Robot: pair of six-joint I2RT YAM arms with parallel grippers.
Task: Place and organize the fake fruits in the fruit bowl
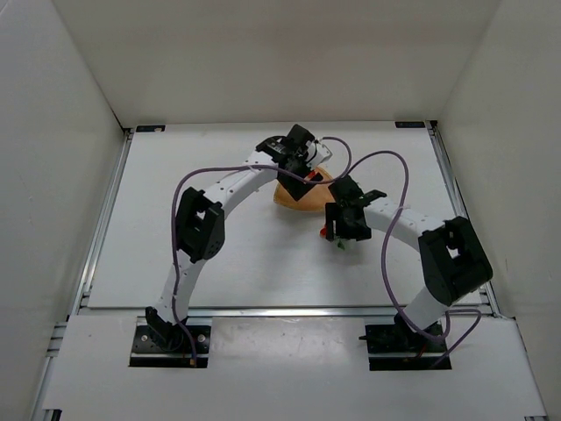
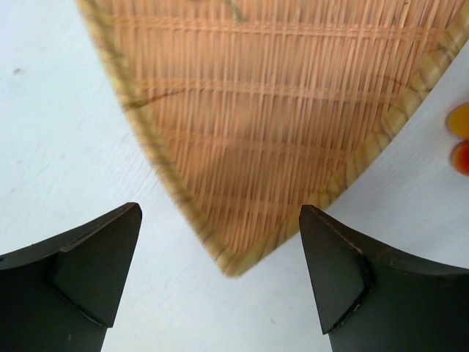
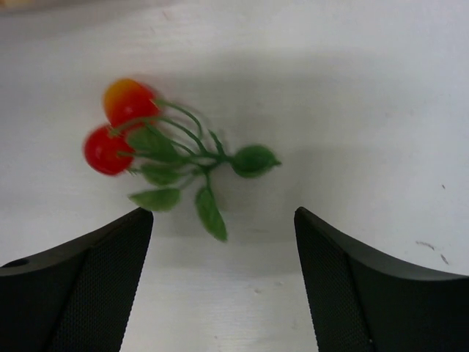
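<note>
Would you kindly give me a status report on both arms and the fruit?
Left gripper open over fruit bowl corner. Right gripper open above berry cluster on table, ungripped. Nothing blocking.

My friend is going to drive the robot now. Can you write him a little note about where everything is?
Left pincer: open, empty, above a corner of the fruit bowl.
Right pincer: open, empty, above the cherry cluster.
Cherry cluster: lying on the table, outside the bowl, not gripped.
Done: a red fruit shows in the part of the bowl that is in view.
To do: probably close on the cluster, carry it into the bowl and tidy it there.
</note>
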